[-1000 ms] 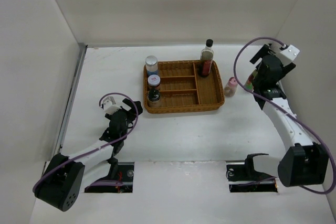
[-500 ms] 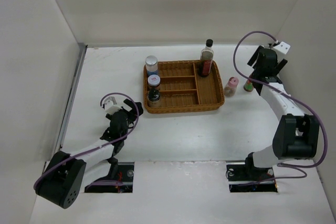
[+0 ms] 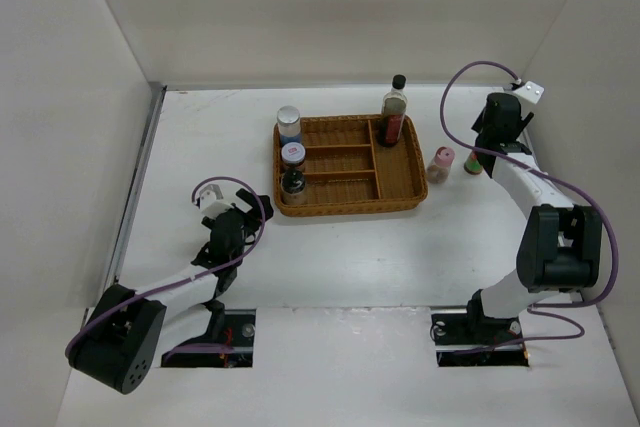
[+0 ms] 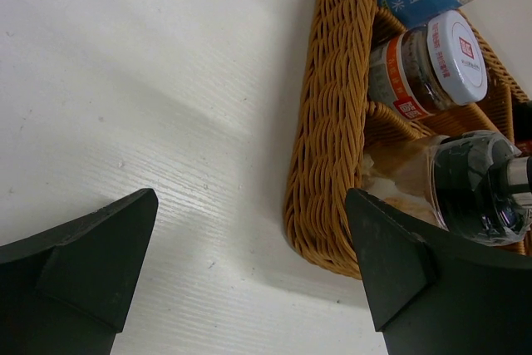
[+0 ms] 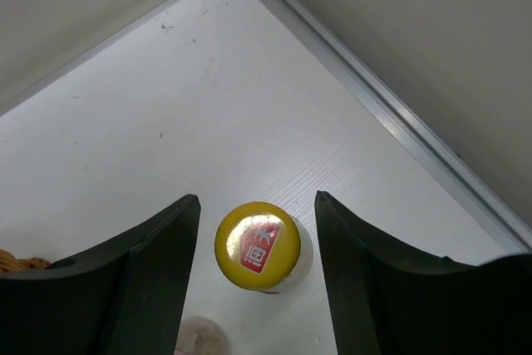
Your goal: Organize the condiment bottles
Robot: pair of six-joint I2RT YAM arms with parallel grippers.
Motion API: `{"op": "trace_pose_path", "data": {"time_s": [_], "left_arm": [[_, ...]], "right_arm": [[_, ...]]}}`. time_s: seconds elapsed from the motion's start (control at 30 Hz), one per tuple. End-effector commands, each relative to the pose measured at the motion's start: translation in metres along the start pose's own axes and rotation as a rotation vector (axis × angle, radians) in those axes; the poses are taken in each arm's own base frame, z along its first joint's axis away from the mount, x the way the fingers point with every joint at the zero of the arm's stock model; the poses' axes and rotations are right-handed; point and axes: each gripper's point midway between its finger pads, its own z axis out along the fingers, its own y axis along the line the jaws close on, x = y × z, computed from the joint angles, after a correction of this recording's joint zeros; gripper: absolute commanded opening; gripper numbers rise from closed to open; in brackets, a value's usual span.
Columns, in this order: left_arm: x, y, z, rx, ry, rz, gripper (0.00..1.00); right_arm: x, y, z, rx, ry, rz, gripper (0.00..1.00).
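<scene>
Two of the six condiment bottles stand outside the wicker tray [image 3: 346, 209], both on the side of the right end effector [image 5: 255, 203]: the red yellow-capped bottle [image 5: 258, 245] and the pink-capped shaker [image 3: 440, 163]. The other four sit in the tray: the silver-lidded jar [image 3: 289, 122], white-lidded jar [image 4: 440, 60] and dark-capped shaker [image 4: 478, 189] in a row down one end, and the tall black-capped bottle [image 3: 394, 107] at the other.

The right end effector hangs directly over the red bottle with its fingers [image 5: 158, 288] spread apart, one on each side of the yellow cap and neither touching it. The bottle stands upright on the worktop [image 3: 350, 267], so its long axis runs straight along the end effector's line of approach and the wrist camera sees it cap-on. It sits centred in the gap, slightly back from the fingertips. The pink shaker stands just beyond one finger, on the tray side, close enough that a wide closing sweep could nudge it.

The left end effector [image 4: 251, 197] is also spread and holds nothing. It hovers low by the tray's near corner, well apart from both loose bottles, with the tray between. The right arm is clearly nearer, and the grasp seems to need only a short descent before closing
</scene>
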Motion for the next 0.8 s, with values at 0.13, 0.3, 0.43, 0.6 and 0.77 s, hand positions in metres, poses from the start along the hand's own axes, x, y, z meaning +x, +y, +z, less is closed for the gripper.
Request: {"op": "trace_pose_path", "data": {"time_s": [0.13, 0.3, 0.43, 0.6, 0.77], "left_arm": [[-0.017, -0.024, 0.002, 0.070, -0.049, -0.033, 1.00], [-0.015, -0.022, 0.002, 0.066, -0.045, -0.029, 1.00], [-0.016, -0.024, 0.003, 0.069, -0.046, -0.030, 1.00], [-0.016, -0.024, 0.003, 0.069, -0.046, -0.030, 1.00], [-0.014, -0.022, 0.003, 0.063, -0.043, -0.027, 1.00]], "right_arm": [[-0.018, 0.006, 0.006, 0.000, -0.037, 0.002, 0.54], [-0.007, 0.005, 0.012, 0.013, -0.010, -0.017, 0.56], [-0.015, -0.001, 0.007, 0.034, -0.041, 0.000, 0.34], [-0.054, -0.001, -0.009, 0.039, -0.135, 0.034, 0.29], [-0.106, 0.003, -0.038, 0.000, -0.244, 0.107, 0.27]]}}
